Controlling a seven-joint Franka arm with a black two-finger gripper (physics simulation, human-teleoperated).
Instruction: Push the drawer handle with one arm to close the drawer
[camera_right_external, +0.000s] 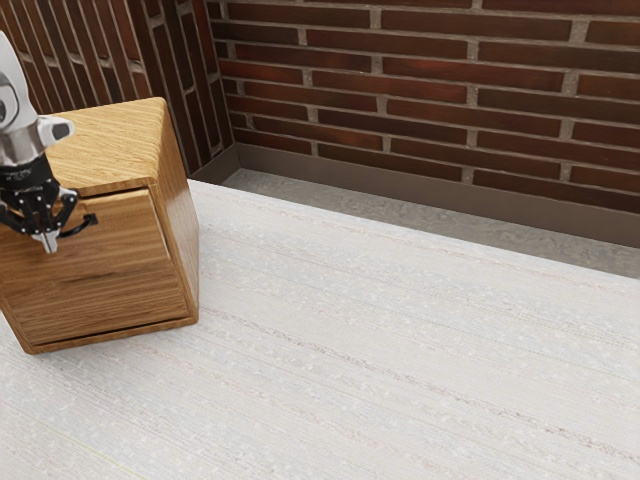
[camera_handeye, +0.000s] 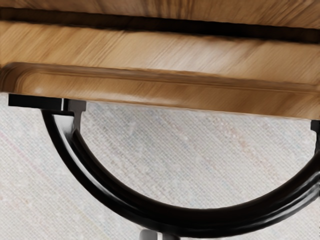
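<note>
Awaiting closure, 1 drawer (camera_right_external: 105, 285) is standing slightly ajar behind its handle (camera_handeye: 190, 220), 1 gripper (camera_right_external: 50, 243) hovering beside it, fingertips together.

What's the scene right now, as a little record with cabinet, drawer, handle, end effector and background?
cabinet: wooden, on a pale tabletop
drawer: wooden front; looks slightly open, dark gap along its top edge
handle: black, curved bar
end effector: fingertips together, at the handle's outer curve; contact unclear
background: brick wall
</note>
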